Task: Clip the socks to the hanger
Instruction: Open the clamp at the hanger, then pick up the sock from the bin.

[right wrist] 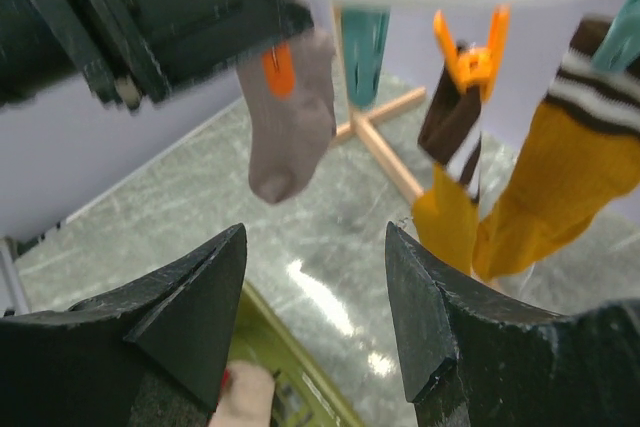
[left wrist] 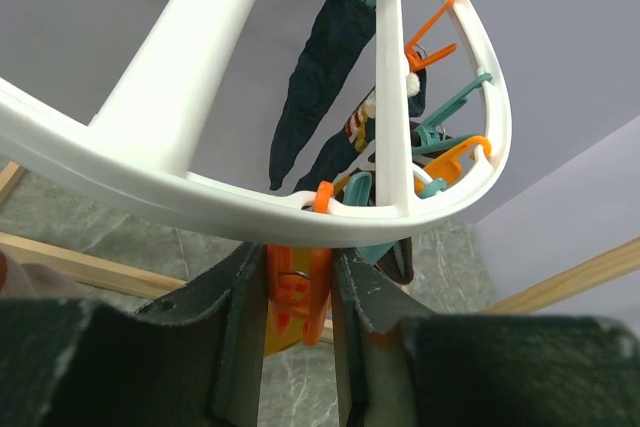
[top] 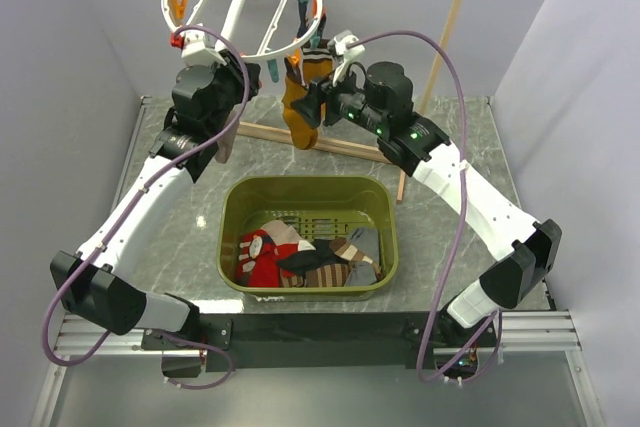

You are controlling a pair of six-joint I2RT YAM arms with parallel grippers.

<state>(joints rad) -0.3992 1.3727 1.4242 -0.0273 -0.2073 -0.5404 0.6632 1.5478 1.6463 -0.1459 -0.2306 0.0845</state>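
Observation:
The white ring hanger (top: 245,2) hangs from the rack rod, tilted. My left gripper (top: 190,39) reaches up to its front rim and is shut on an orange clip (left wrist: 297,292) under the ring (left wrist: 150,97). A grey sock (right wrist: 290,117) dangles to the left of that clip. A dark navy sock (left wrist: 310,77) and mustard socks (right wrist: 560,187) hang from other clips. My right gripper (top: 315,97) stands open and empty (right wrist: 315,232) beside the mustard sock (top: 300,107). A red sock (top: 262,257) and a striped sock (top: 335,267) lie in the basket.
A green basket (top: 308,190) sits on the marble table between the arms. The wooden-framed rack (top: 445,27) with its metal rod stands at the back, its foot bars running behind the basket. Grey walls close in on both sides.

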